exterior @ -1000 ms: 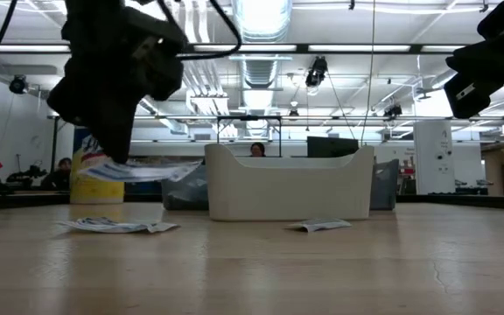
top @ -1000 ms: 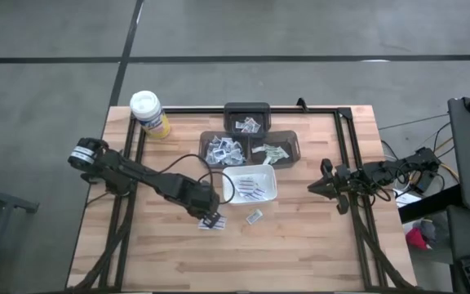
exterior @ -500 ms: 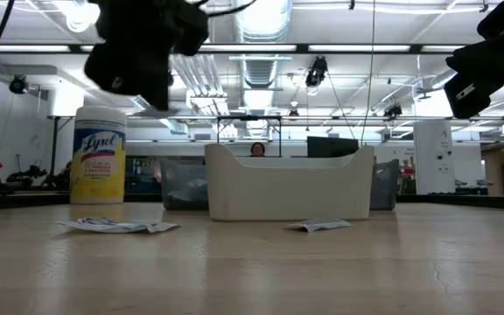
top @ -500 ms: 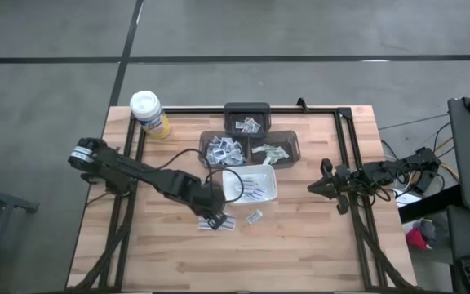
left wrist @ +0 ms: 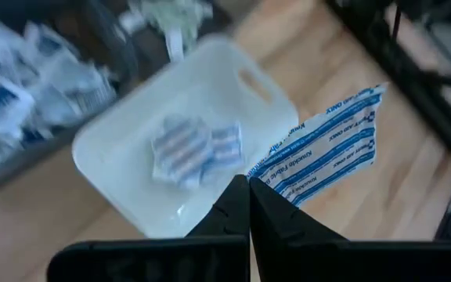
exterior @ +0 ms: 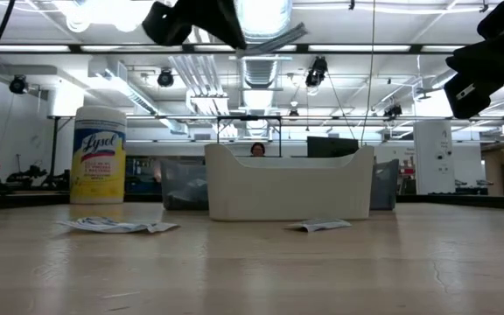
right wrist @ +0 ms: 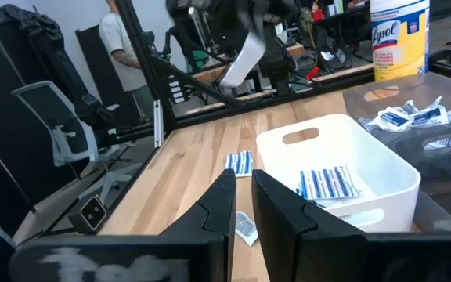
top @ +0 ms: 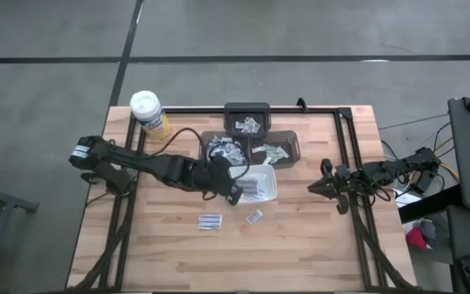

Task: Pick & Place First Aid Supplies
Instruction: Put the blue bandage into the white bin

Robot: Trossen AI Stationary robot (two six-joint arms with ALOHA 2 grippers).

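Note:
My left gripper (top: 234,194) hangs high over the near left corner of the white tray (top: 266,174), shut on one white packet with blue print (left wrist: 327,145); that packet also shows in the right wrist view (right wrist: 238,63). More packets (top: 256,189) lie in the tray. Two others lie flat on the wood near it, one (top: 210,221) and another (top: 254,216). My right gripper (top: 312,189) waits level at the table's right side, open by a narrow gap with nothing in it. My left gripper pinches the packet by one end (left wrist: 263,169) between its two fingertips. The fingers slant down toward the tray from the table's left. The rest of the packet sticks out beyond them, lifted clear of table and tray.
Three dark bins with packets stand beyond the tray: one at the far side (top: 247,118), one on the left (top: 223,149), one on the right (top: 274,149). A yellow canister (top: 148,113) stands at the far left corner. A black frame rail (top: 345,131) runs along the table's right.
My left gripper has risen from just above the table with the packet and gone toward the far right, to the white tray, tipping from steeply downward to a slant. The packet has gone from near the wood to high above it.

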